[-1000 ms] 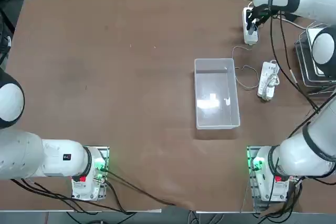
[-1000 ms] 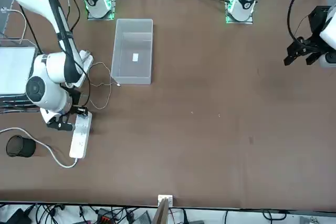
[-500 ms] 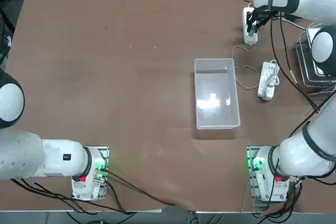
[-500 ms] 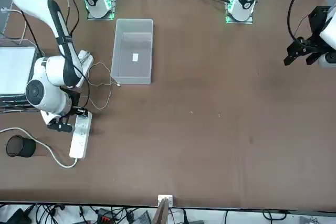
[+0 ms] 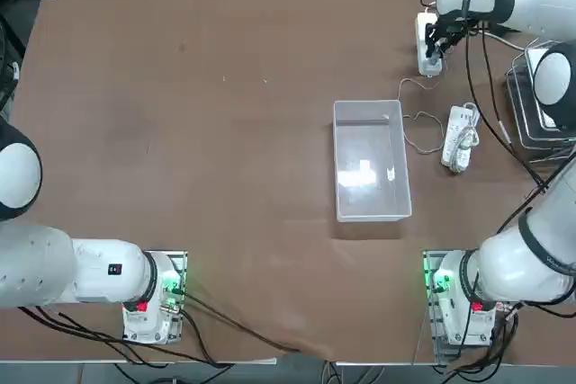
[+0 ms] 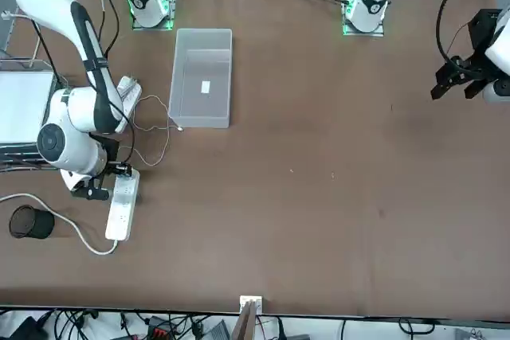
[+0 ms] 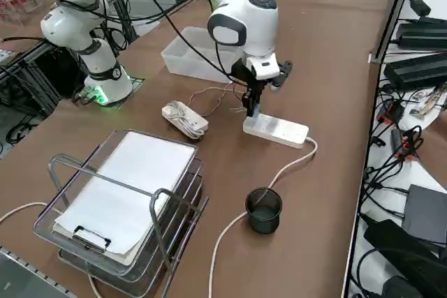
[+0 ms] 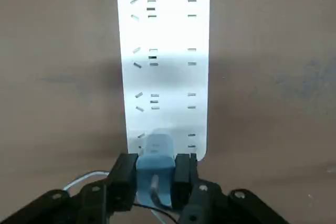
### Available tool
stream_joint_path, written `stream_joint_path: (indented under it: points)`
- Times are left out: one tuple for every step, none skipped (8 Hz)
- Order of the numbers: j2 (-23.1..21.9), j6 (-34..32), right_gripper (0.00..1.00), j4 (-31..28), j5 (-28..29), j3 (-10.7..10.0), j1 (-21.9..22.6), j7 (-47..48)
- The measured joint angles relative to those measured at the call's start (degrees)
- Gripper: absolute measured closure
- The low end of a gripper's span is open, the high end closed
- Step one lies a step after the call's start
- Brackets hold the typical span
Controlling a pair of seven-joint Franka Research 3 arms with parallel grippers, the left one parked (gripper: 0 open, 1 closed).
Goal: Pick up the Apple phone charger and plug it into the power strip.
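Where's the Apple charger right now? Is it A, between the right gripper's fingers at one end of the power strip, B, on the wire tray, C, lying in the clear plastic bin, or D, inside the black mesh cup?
A: the right wrist view shows the charger between the right gripper's two fingers, at the end of the power strip.

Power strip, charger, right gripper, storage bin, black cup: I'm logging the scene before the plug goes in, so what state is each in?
Power strip: lying flat, socket side up
Charger: held at the strip's end; whether fully seated, cannot tell
Right gripper: shut on the charger
Storage bin: empty, open-topped
Black cup: upright
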Motion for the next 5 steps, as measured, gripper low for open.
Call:
stream_joint_path:
  points:
    - [0.0, 0.5, 0.64, 0.0, 0.0, 0.0, 0.0, 0.0]
    - [0.1, 1.1, 0.64, 0.0, 0.0, 0.1, 0.0, 0.0]
    - [0.2, 1.7, 0.64, 0.0, 0.1, 0.1, 0.0, 0.0]
    - [0.5, 2.0, 0.64, 0.0, 0.1, 0.1, 0.0, 0.0]
    - [0.6, 2.0, 0.64, 0.0, 0.1, 0.1, 0.0, 0.0]
